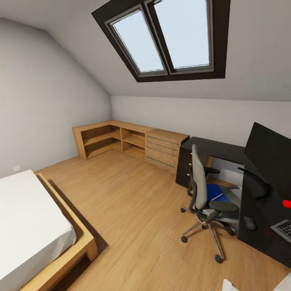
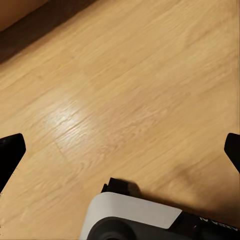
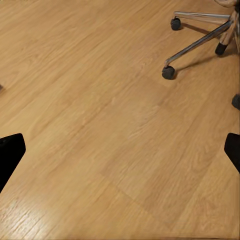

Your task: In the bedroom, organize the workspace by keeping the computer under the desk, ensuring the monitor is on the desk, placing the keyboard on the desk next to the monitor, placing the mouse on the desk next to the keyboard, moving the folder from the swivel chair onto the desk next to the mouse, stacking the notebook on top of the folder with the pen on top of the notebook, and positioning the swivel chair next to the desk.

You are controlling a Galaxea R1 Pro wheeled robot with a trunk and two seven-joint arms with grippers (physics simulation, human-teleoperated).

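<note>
A grey swivel chair stands on the wood floor beside the dark desk at the right. On its seat lies a blue folder. The black monitor stands on the desk. In front of it lie a dark mouse and, at the frame's edge, the keyboard. A small red object sits near the monitor's foot. My left gripper hangs open over bare floor. My right gripper is open too, above the floor a little way from the chair's wheeled base.
A low bed with a wooden frame takes up the near left. Wooden shelves and drawers line the back wall under the sloped ceiling and skylight. The monitor's curved black foot rests on the desk. My own white base shows below the left gripper.
</note>
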